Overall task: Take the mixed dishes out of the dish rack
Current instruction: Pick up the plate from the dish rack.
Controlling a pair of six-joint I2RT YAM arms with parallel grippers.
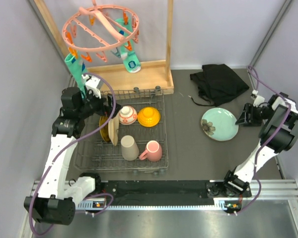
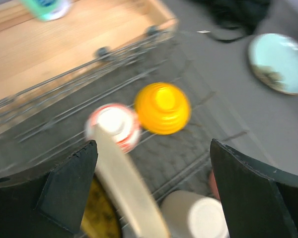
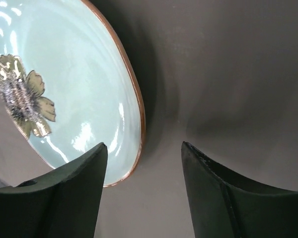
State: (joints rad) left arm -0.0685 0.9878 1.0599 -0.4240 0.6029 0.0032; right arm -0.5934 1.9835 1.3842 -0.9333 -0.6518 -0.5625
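The dish rack [image 1: 165, 134] holds an upright cream plate [image 1: 113, 133], a yellow plate [image 1: 105, 130], a red-white bowl [image 1: 127, 115], an orange bowl [image 1: 148, 116], a beige cup [image 1: 129, 148] and a pink mug [image 1: 152, 151]. My left gripper [image 1: 108, 106] hovers wide open over the rack's back left. In its wrist view the gripper [image 2: 153, 148] straddles the cream plate's rim [image 2: 124, 183] without touching it. A pale green plate [image 1: 219, 124] lies flat on the table. My right gripper [image 1: 243, 116] stands open at its right edge, fingers [image 3: 69, 193] empty beside the plate [image 3: 64, 84].
A wooden frame [image 1: 134, 74] with a pink peg hanger [image 1: 102, 27] stands behind the rack. A black cloth [image 1: 219, 82] lies at the back right, beyond the green plate. Grey walls close in on both sides.
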